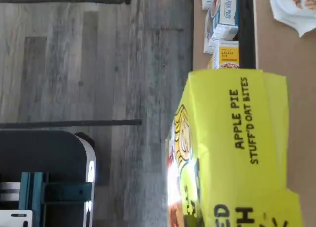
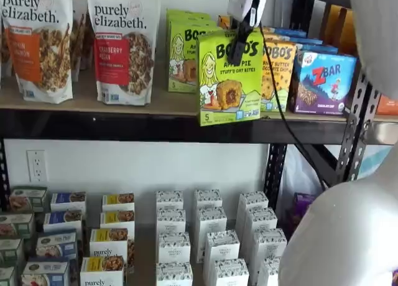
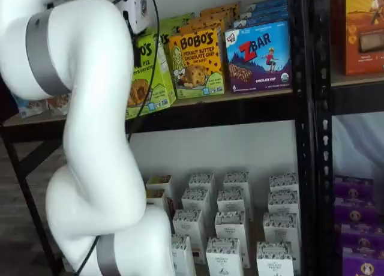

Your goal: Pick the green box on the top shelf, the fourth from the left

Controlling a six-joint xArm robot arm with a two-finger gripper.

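Note:
The green Bobo's Apple Pie box point(image 2: 229, 78) hangs in front of the top shelf's edge point(image 2: 124, 109), slightly tilted and clear of the row behind it. My gripper point(image 2: 240, 32) has its black fingers closed on the box's top edge, with the white body above. In a shelf view the box point(image 3: 149, 78) is partly hidden behind my arm. In the wrist view the box's top face point(image 1: 232, 143) fills much of the picture, with the wood floor beyond it.
More green Bobo's boxes point(image 2: 183, 50) stand behind on the shelf. To the right are an orange peanut butter box point(image 2: 278, 65) and a blue Zbar box point(image 2: 323, 81). Granola bags point(image 2: 121, 43) stand at the left. White boxes point(image 2: 208, 236) fill the lower shelf.

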